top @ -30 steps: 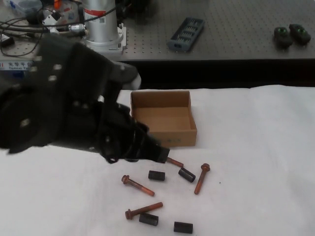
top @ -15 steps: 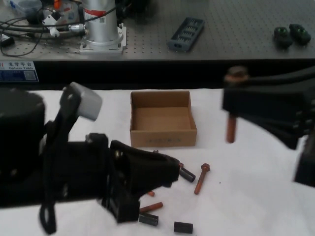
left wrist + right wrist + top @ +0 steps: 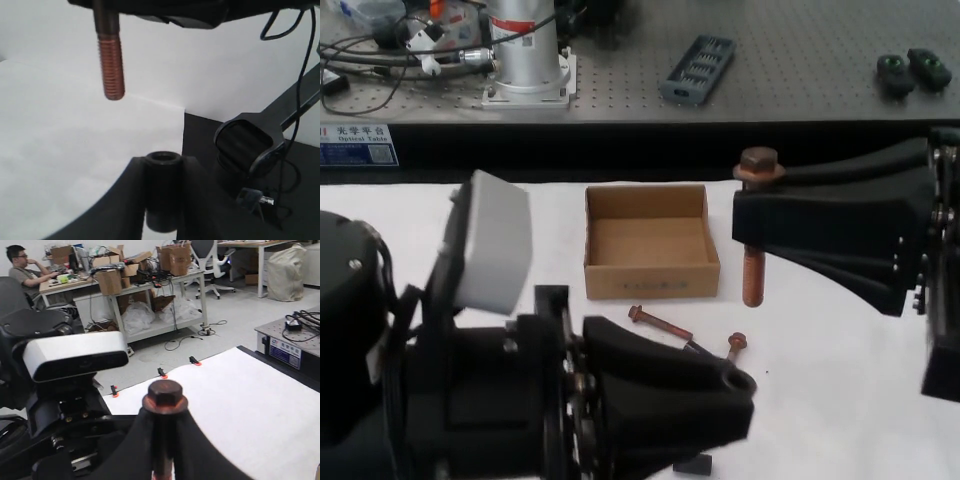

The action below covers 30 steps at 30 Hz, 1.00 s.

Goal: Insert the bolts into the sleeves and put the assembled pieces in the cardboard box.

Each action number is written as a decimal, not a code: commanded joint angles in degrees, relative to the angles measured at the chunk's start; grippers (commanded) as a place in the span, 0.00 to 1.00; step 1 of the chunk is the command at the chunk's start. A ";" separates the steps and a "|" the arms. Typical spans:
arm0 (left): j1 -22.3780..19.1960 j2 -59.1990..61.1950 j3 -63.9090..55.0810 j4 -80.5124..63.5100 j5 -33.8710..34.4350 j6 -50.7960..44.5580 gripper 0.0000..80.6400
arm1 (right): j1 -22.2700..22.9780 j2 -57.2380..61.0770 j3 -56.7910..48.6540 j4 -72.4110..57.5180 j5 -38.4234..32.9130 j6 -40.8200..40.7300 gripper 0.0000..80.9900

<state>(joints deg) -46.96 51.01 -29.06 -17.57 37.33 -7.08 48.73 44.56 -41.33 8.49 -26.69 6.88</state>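
The right end effector (image 3: pixel 751 216) is clamped on a copper-coloured bolt (image 3: pixel 754 272) just right of the cardboard box (image 3: pixel 651 282). The bolt's long axis is vertical, hex head up, threaded tip down, clear of the white surface (image 3: pixel 840 380). The left end effector (image 3: pixel 164 166), in front of the box, grips a black sleeve (image 3: pixel 162 195) upright with its bore facing up; the bolt's tip hangs above the sleeve, not touching it. The left arm's bulk hides most loose parts. One loose bolt (image 3: pixel 660 323) lies before the box, another (image 3: pixel 733 346) is half covered, and a loose sleeve (image 3: pixel 692 463) is cut off.
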 commanded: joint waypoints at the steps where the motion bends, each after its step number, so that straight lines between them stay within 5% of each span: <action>1: -1.35 -0.44 -0.19 -0.08 -2.75 3.36 0.05 | -0.18 -0.22 -0.16 -1.65 -2.74 -0.50 0.04; 17: -1.33 -0.27 0.32 -4.34 -7.31 4.58 0.01 | 0.13 -7.50 5.93 -9.39 1.66 4.55 0.04; 30: -1.33 0.19 7.63 -23.49 -10.08 -5.90 0.01 | 0.13 -5.48 8.61 -16.98 -0.93 6.52 0.04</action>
<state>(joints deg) -48.00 51.12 -21.29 -37.79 27.79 -11.40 48.73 38.39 -32.56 -7.47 -26.23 13.12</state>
